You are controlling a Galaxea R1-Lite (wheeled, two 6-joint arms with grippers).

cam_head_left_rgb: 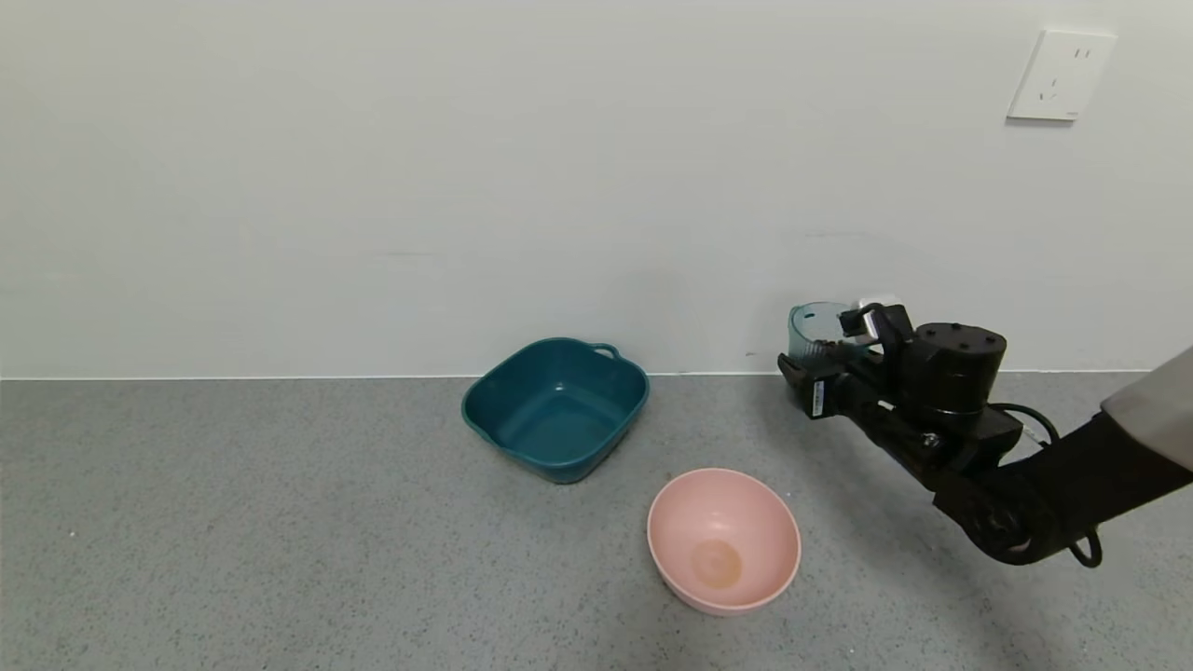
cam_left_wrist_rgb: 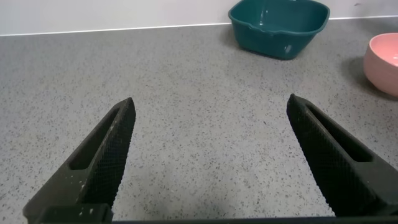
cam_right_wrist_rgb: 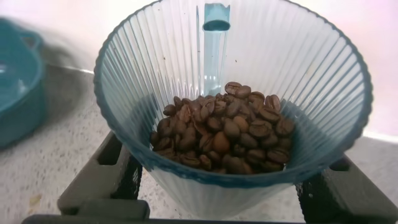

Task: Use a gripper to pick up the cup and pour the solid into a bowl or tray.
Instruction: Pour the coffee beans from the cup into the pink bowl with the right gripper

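My right gripper (cam_head_left_rgb: 829,352) is shut on the ribbed blue-grey cup (cam_head_left_rgb: 813,328) and holds it above the counter near the wall, right of and behind the pink bowl (cam_head_left_rgb: 764,522). In the right wrist view the cup (cam_right_wrist_rgb: 186,62) sits between the two black fingers (cam_right_wrist_rgb: 102,177), tilted a little, with dark brown coffee beans (cam_right_wrist_rgb: 227,134) heaped in its bottom. The pink bowl is empty and also shows in the left wrist view (cam_left_wrist_rgb: 382,62). My left gripper (cam_left_wrist_rgb: 210,102) is open and empty over bare counter, out of the head view.
A teal squarish tub (cam_head_left_rgb: 556,408) with handles stands empty left of and behind the pink bowl, close to the wall; it also shows in the left wrist view (cam_left_wrist_rgb: 280,25). A wall socket (cam_head_left_rgb: 1061,75) is high at the right. The grey speckled counter (cam_head_left_rgb: 233,522) stretches to the left.
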